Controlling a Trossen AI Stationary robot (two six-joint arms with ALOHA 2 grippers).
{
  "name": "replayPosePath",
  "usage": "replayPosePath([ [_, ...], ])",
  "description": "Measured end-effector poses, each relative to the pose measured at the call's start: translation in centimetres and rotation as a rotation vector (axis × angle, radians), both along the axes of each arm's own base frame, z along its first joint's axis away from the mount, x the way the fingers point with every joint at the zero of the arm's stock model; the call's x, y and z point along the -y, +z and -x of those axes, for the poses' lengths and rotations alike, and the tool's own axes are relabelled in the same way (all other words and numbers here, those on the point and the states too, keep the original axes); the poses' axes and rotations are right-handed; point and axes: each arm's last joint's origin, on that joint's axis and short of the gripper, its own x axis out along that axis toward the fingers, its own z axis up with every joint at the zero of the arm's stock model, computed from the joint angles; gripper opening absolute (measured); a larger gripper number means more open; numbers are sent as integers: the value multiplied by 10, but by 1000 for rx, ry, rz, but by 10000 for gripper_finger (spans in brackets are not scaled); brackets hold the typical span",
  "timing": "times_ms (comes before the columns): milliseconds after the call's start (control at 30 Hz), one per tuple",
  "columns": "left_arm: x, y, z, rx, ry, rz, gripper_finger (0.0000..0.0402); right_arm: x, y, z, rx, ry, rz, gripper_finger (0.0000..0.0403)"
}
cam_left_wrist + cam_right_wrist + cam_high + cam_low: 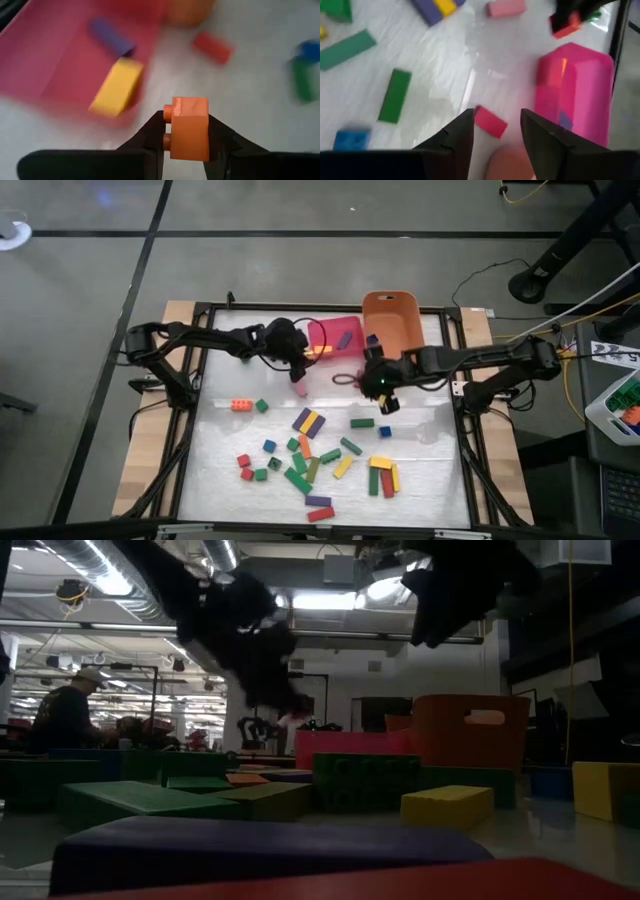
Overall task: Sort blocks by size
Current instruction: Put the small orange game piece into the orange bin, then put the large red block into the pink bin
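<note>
Orange block (189, 128) sits clamped in left end effector (187, 137).

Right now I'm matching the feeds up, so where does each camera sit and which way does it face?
High: overhead, straight down on the table, both arms, pink tray.
Low: tabletop level, facing the room across blocks; arms overhead.
Left wrist: over the left gripper, shut on an orange block.
Right wrist: over the open right gripper above a red block.
Both wrist views share the pink tray.
</note>
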Motion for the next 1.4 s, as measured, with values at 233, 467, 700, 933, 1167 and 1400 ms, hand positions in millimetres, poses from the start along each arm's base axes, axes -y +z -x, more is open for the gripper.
replayPosePath([
  [233,6,37,-37,375,-65,-112,72,-17,-16,7,-56,56,40,163],
  [467,-9,51,-83,606,-46,-203,75,-28,-23,11,-80,101,44,163],
  [700,-31,38,-140,609,-16,-305,87,-31,-26,15,-125,127,19,163],
  [933,-47,21,-168,584,29,-373,93,-32,-28,20,-186,156,-35,163],
  [1167,-50,11,-169,458,104,-354,158,-32,-28,20,-193,204,-6,163],
  [1400,-47,32,-156,331,98,-305,197,-31,-28,20,-205,313,55,163],
])
